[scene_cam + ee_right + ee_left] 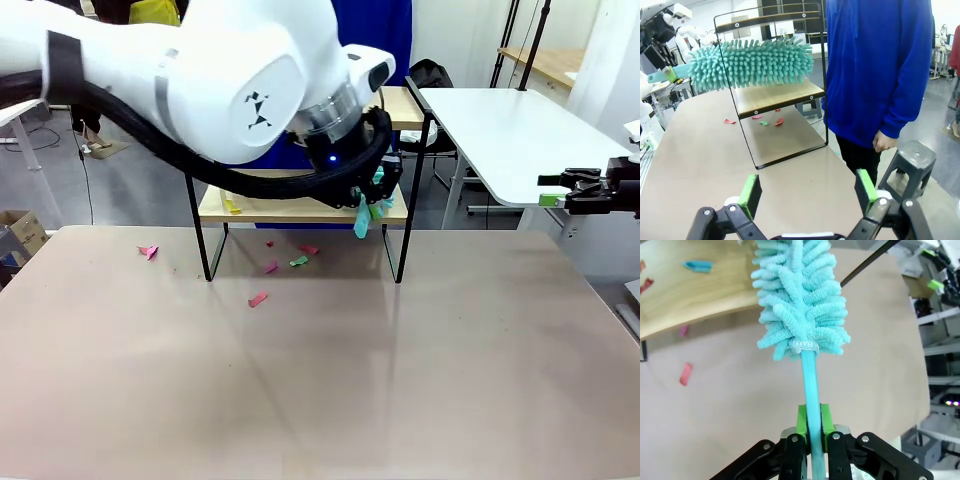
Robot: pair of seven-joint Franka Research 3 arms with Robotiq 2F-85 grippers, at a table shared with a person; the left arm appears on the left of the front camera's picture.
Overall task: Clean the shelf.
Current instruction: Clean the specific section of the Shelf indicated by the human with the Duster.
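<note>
The shelf (300, 211) stands at the table's far side, its lower wooden board carrying a yellow scrap (232, 207). My left gripper (374, 196) hangs at the board's right end, shut on the handle of a teal fluffy duster (362, 222). In the left wrist view the green pads (801, 426) clamp the handle, and the duster head (800, 295) lies over the board (690, 290), where a teal scrap (697, 265) rests. From the right wrist view the duster (750, 62) sits between the two shelf (777, 97) tiers. My right gripper (807, 195) is open and holds nothing, off at the table's right edge (560, 192).
Pink, red and green paper scraps (258, 298) lie on the table around the shelf legs (299, 261). A person in a blue top (880, 65) stands beside the shelf's far end, near a grey stool (910, 160). A white table (520, 130) stands at back right.
</note>
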